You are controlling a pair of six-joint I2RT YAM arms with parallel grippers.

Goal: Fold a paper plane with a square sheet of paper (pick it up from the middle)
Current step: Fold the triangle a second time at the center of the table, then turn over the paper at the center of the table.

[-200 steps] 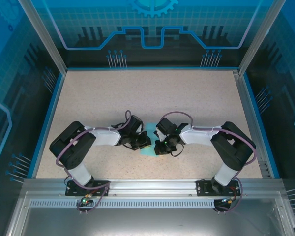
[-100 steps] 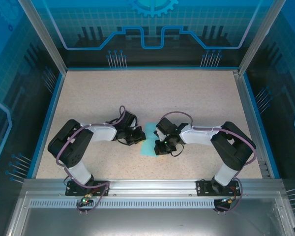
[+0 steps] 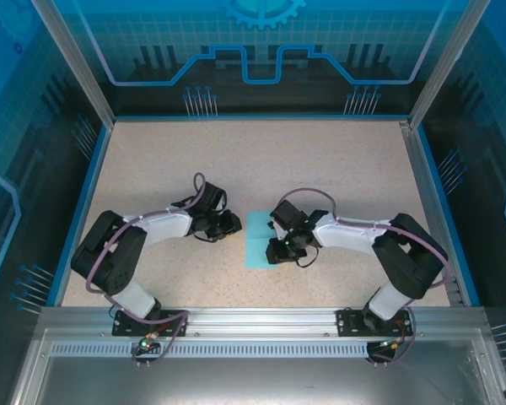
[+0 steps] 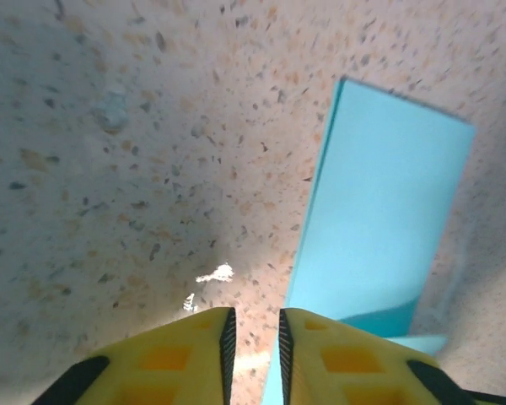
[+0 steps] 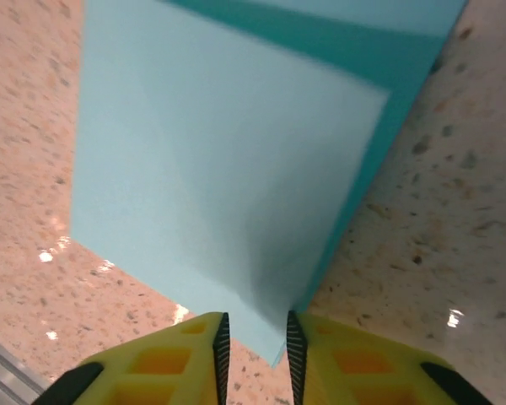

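Your sheet (image 3: 257, 239) looks folded once, mid-frame; nose and wings remain. Left tool (image 4: 255, 315) and right tool (image 5: 255, 317) stand slightly parted, empty.

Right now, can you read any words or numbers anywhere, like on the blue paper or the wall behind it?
There is no text to read anywhere.
Square sheet of paper: plain light cyan, with no writing, up close in the wrist views too.
Back wall panel: a gear sign and circuit-style lines, but no letters or numbers.
Robot arms: any labels are too small to read.
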